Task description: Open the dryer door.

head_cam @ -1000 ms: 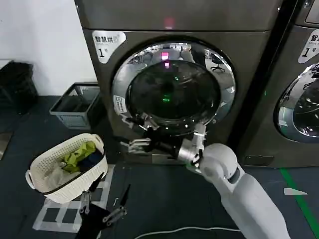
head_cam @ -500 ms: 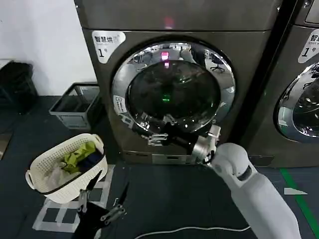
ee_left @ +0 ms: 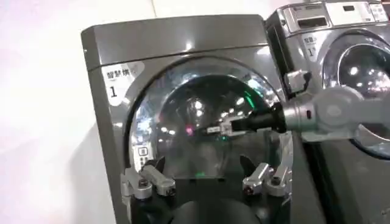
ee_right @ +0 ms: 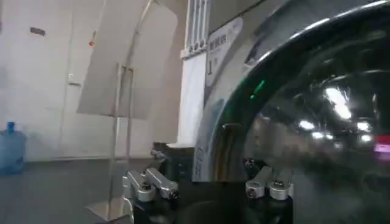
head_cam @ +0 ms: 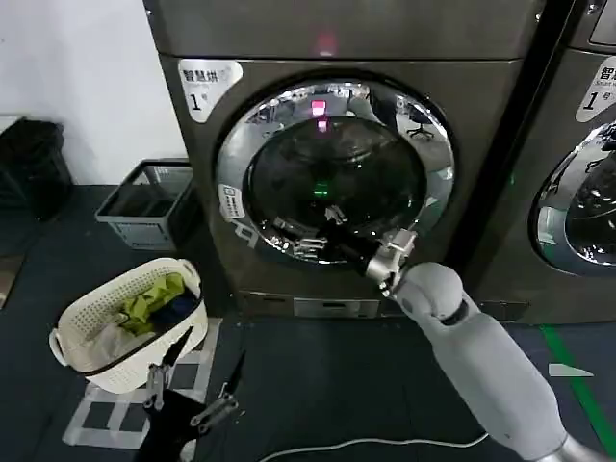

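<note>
The dryer door (head_cam: 335, 166) sat shut on the front of the left grey machine, its chrome ring around dark glass that mirrored a green and a pink light. The right gripper (head_cam: 310, 241) reached across the lower part of that door, its fingers spread apart and lying close against the lower chrome ring, though whether they touched it could not be told; the white forearm (head_cam: 481, 356) ran back toward the lower right. From the left wrist camera the same gripper (ee_left: 214, 129) showed in front of the glass. The left gripper (head_cam: 192, 385) hung low near the floor, jaws apart, holding nothing, well away from the door. Beside it stood a white laundry basket (head_cam: 101, 361) with green and blue cloth inside, and behind that a grey crate (head_cam: 125, 223) against the white wall. A second machine (head_cam: 577, 144) with its own chrome-ringed door stood just to the right. A white cable (head_cam: 366, 445) trailed over the dark floor
</note>
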